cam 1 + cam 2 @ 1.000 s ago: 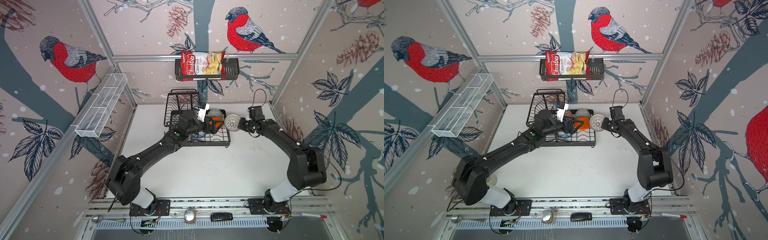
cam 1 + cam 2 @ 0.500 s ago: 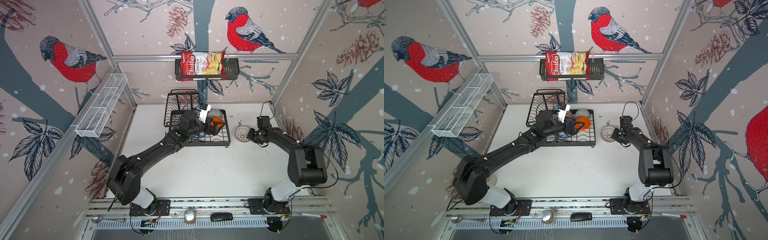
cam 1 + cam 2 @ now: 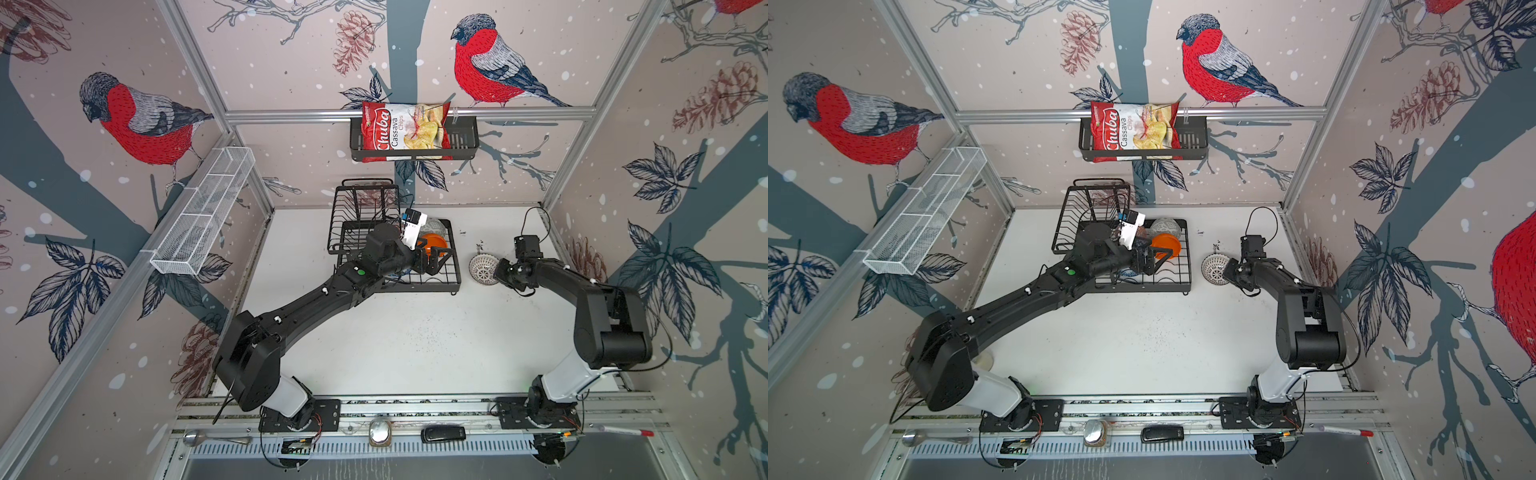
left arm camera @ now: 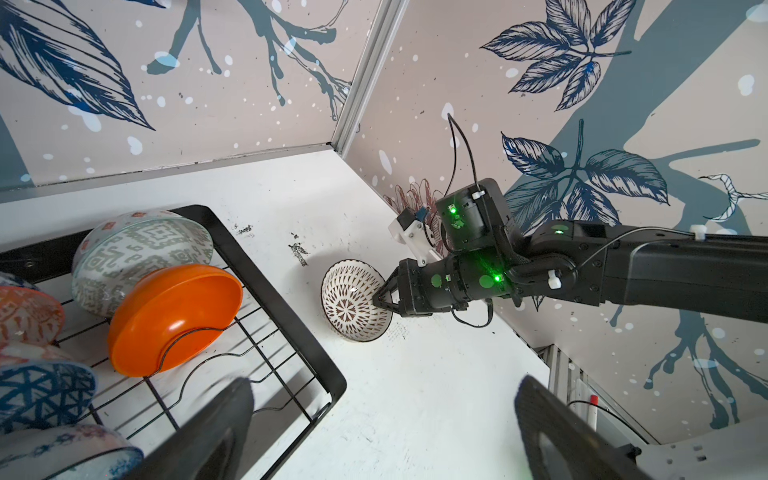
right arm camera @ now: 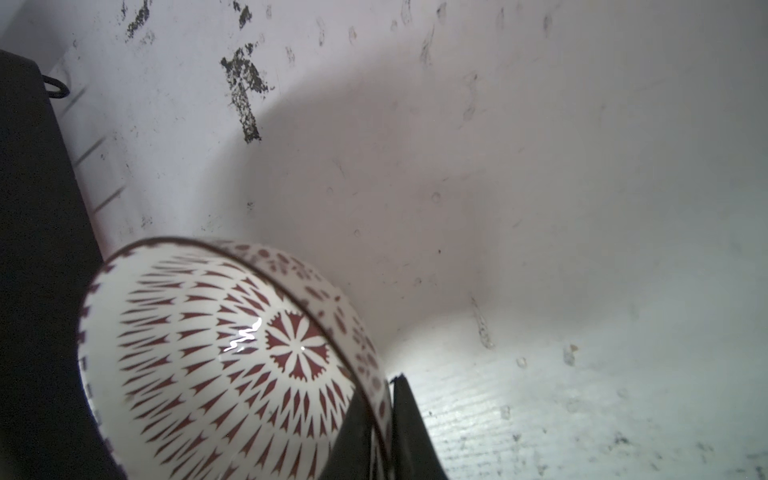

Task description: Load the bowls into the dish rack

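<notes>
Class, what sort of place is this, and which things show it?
Probably a robot test cell staged as a kitchen, not a home: wallpaper panels in an aluminium frame, left arm and right arm bolted to a rail, dish rack holding bowls.

We had the white lattice-patterned bowl [image 5: 232, 353] tilted, its rim pinched between the black fingers [image 5: 409, 432] of the right gripper [image 5: 380, 397], scuffed white table [image 5: 540, 208] behind, the dish rack [image 5: 37, 249] just beside.
</notes>
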You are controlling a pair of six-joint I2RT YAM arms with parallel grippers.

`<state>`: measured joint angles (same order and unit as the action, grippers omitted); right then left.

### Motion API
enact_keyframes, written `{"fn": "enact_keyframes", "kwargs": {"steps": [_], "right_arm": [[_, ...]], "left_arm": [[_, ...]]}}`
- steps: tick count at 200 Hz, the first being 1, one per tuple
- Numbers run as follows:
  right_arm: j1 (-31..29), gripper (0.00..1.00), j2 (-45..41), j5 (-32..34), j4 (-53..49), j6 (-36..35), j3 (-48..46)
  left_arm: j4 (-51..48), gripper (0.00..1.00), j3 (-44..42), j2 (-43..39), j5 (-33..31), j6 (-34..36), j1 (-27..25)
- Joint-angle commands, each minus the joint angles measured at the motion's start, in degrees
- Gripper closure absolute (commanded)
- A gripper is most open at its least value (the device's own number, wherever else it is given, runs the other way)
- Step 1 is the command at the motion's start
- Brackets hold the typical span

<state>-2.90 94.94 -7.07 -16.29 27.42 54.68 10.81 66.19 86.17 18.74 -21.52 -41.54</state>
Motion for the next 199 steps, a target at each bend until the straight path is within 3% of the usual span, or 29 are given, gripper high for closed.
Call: {"fn": "enact_keyframes", "kwargs": {"steps": [1, 80, 129, 175, 199], "right_arm": [[0.33, 0.80, -0.59, -0.36, 0.72, 0.77, -0.44], [2.16, 0.64, -2.56, -5.04, 2.46, 1.22, -1.24], [2.85, 0.48, -4.04, -7.25, 3.78, 1.76, -1.96], [3.81, 0.33, -6.23, -9.06, 4.13, 2.46, -2.60], [5.52, 0.14, -9.51, -8.85, 3.77, 3.47, -3.38]], "left_arm": [[-1.05, 0.02, 0.74, -0.41, -2.43, 2.59, -0.49], [-6.10, 0.02, 5.72, 0.21, -8.53, 7.15, -0.73], [-13.86, 0.02, 15.25, 3.23, -16.79, 12.67, -4.61], [-22.45, 0.02, 28.57, 13.64, -22.28, 15.31, -9.31], [-27.36, 0.02, 36.47, 21.84, -21.73, 14.23, -10.43]]}}
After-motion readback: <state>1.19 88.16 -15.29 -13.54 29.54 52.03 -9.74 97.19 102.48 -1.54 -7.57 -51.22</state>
